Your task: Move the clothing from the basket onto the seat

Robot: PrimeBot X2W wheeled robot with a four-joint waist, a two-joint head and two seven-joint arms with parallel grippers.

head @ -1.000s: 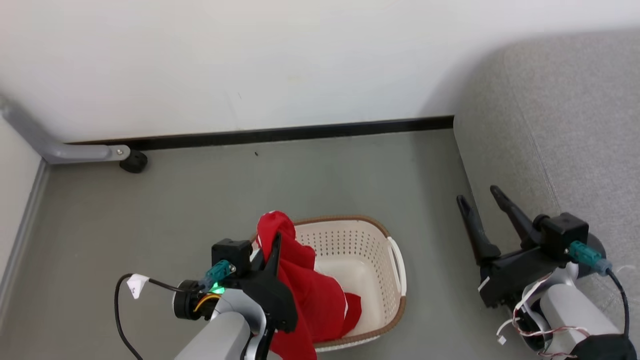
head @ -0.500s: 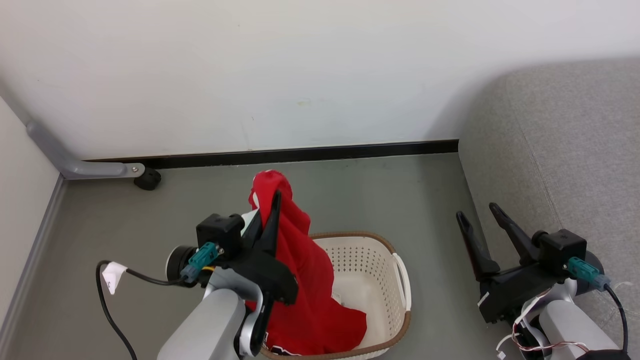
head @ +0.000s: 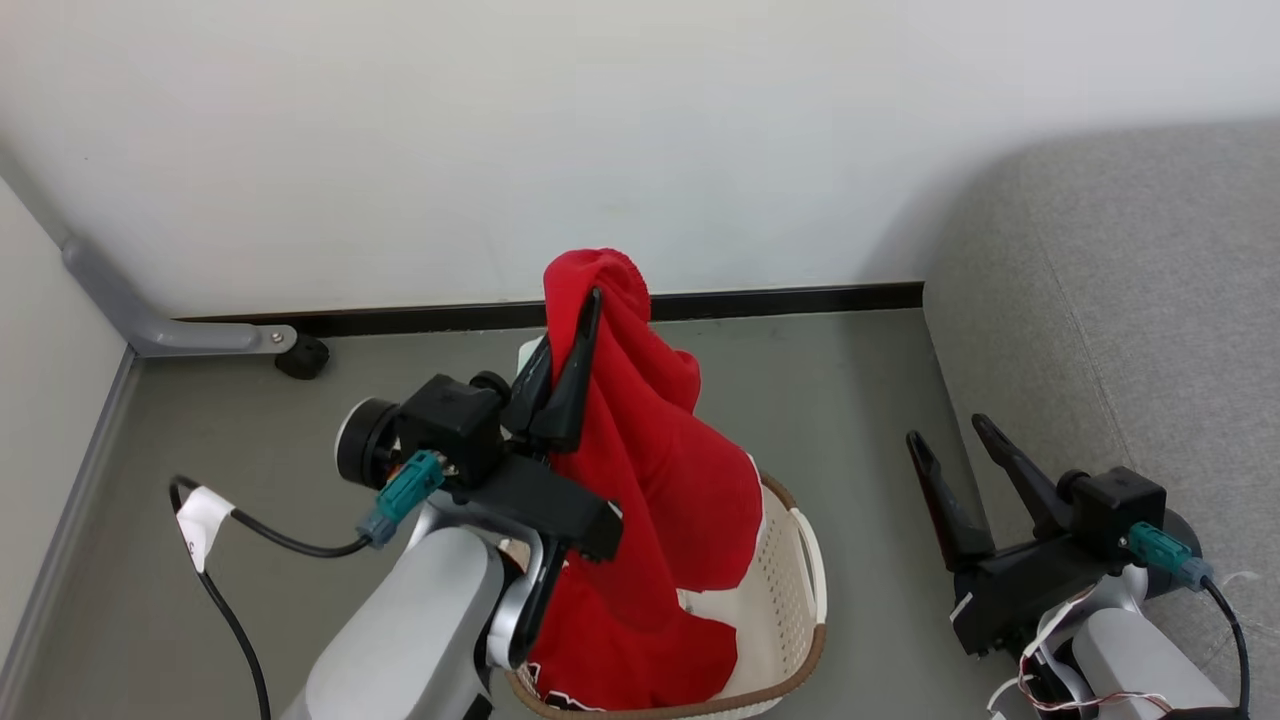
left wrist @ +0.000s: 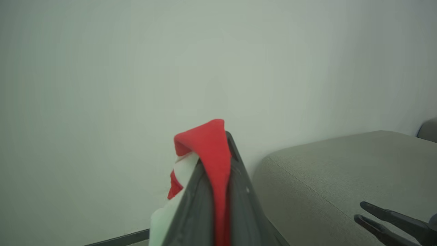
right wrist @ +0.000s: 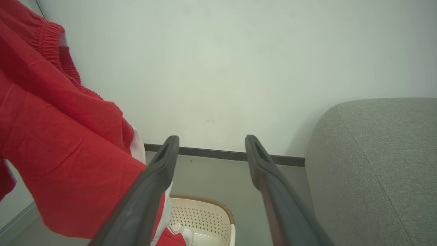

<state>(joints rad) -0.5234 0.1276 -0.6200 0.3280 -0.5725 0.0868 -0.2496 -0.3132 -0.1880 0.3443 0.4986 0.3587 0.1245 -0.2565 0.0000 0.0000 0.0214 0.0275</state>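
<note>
My left gripper (head: 575, 320) is shut on the clothing (head: 660, 480), a bright red garment with white trim that hangs from the fingertips above the basket (head: 800, 590). In the left wrist view a red and white fold (left wrist: 208, 150) is pinched between the two dark fingers. Its lower end drapes into the cream basket, where more red fabric (head: 620, 660) lies. The right gripper (head: 950, 440) stands open with nothing between its fingers, beside the grey seat (head: 1120, 300). From the right wrist the red garment (right wrist: 58, 136) hangs at the left, with the basket (right wrist: 205, 215) below and the seat (right wrist: 375, 164) at the right.
A white wall with a dark baseboard (head: 780, 298) closes the far side. A grey metal leg with a black caster (head: 300, 355) stands at the far left. Bare grey floor (head: 840, 380) lies between the basket and the seat.
My left gripper has risen and moved toward the wall, pulling the red garment higher out of the basket. The head camera shifted. The right gripper stays open by the seat.
</note>
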